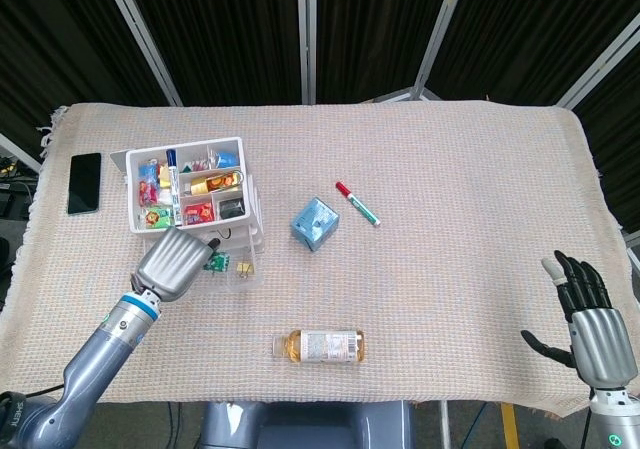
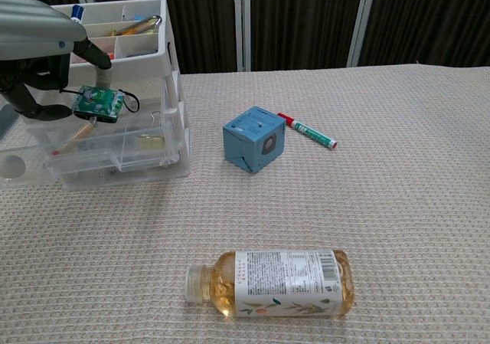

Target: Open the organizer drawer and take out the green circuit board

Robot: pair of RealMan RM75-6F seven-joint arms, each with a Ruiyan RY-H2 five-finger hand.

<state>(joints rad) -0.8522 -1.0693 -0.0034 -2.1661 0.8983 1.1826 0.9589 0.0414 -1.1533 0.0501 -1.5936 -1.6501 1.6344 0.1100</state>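
Observation:
The white organizer stands at the table's left, its clear lower drawer pulled out toward me. My left hand pinches the small green circuit board and holds it lifted above the open drawer, a dark wire trailing from it. A small stick and a brass piece lie in the drawer. My right hand hangs open at the table's right front edge, far from everything.
A blue cube and a red-and-green marker lie mid-table. A bottle of amber drink lies on its side near the front. A black phone rests left of the organizer.

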